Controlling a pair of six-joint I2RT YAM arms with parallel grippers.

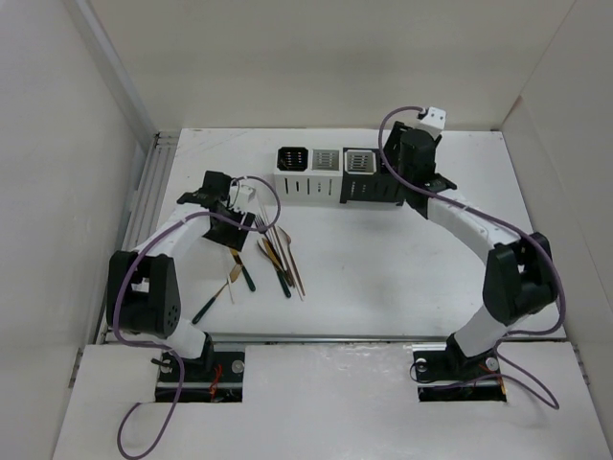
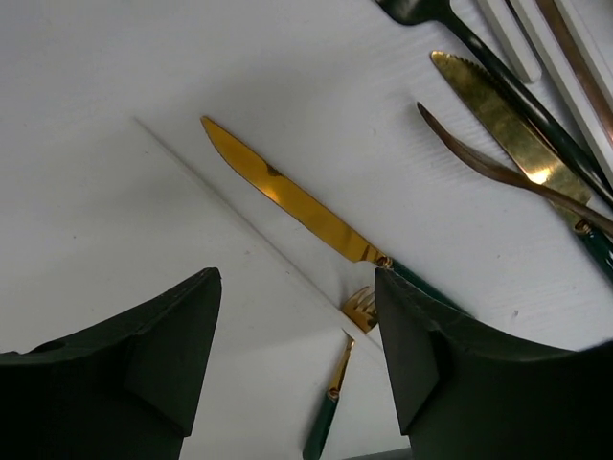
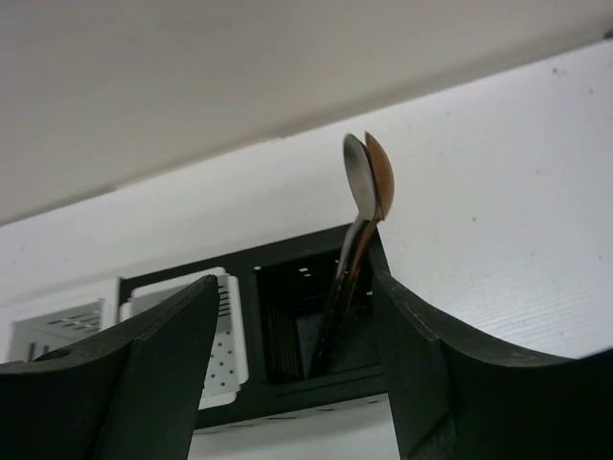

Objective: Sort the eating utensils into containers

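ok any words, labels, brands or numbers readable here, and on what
None can be read in any view.
the containers: no print or label shows on the walls.
the utensils: no brand mark visible, not even on the gold knife seen close.
Nothing else in view carries lettering.

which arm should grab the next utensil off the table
Left. The left tool hangs open right over the gold knife. The right tool is open at the black container holding two spoons, far from the loose utensils.
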